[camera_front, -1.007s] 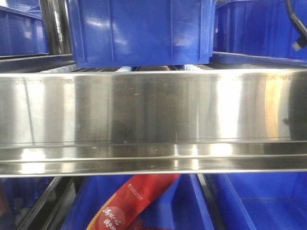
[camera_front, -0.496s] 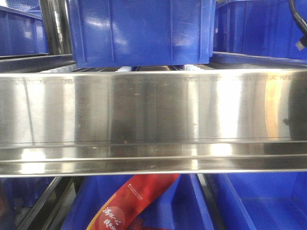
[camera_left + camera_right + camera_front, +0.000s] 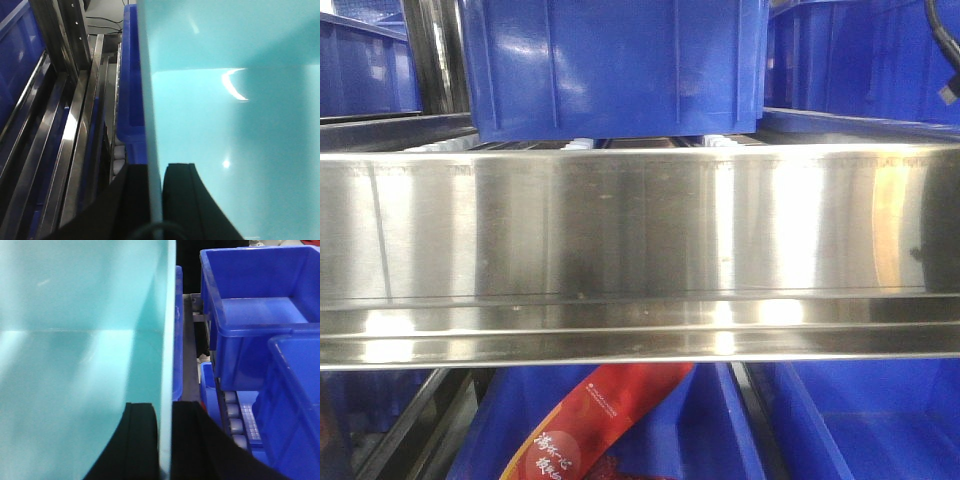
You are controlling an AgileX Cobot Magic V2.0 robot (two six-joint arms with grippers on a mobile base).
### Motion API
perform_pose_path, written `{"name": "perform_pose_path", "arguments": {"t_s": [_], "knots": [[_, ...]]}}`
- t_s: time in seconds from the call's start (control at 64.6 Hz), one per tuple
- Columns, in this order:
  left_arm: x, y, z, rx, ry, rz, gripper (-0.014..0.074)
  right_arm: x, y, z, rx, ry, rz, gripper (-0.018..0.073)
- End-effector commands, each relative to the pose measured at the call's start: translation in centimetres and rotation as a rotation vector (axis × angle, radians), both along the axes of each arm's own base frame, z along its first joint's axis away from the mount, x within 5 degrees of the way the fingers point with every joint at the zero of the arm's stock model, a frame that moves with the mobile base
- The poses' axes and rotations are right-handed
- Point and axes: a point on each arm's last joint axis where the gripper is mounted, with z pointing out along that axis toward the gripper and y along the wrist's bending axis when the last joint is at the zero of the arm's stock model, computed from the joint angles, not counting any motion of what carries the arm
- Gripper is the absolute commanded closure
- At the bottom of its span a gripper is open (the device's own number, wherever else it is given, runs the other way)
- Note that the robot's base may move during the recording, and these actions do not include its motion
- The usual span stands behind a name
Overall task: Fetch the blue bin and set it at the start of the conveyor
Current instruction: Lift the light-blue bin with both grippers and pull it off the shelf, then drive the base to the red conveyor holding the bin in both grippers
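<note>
The blue bin, a pale aqua tub with smooth walls, fills the left wrist view and the right wrist view. My left gripper is shut on the bin's left wall, one black finger outside and one inside. My right gripper is shut on the bin's right wall in the same way. The bin does not show in the front view. The conveyor start is out of view.
A shiny steel shelf rail spans the front view, with a dark blue ribbed crate above it and crates below holding a red packet. Dark blue crates and white rollers lie right of the bin. Steel rails run on its left.
</note>
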Motion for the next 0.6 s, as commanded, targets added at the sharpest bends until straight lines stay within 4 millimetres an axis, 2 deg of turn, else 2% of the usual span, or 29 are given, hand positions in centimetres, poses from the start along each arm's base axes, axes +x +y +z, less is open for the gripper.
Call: {"name": "perform_pose_path", "arguments": {"t_s": [0.0, 0.589], "knots": [[-0.66, 0.41, 1.26, 0.006, -0.067, -0.002, 0.0707, -0.65, -0.69, 1.55, -0.042, -0.087, -0.014, 0.0721], [-0.66, 0.41, 1.26, 0.006, -0.067, -0.002, 0.0707, -0.62, -0.81, 1.63, -0.058, -0.096, -0.022, 0.0721]]}}
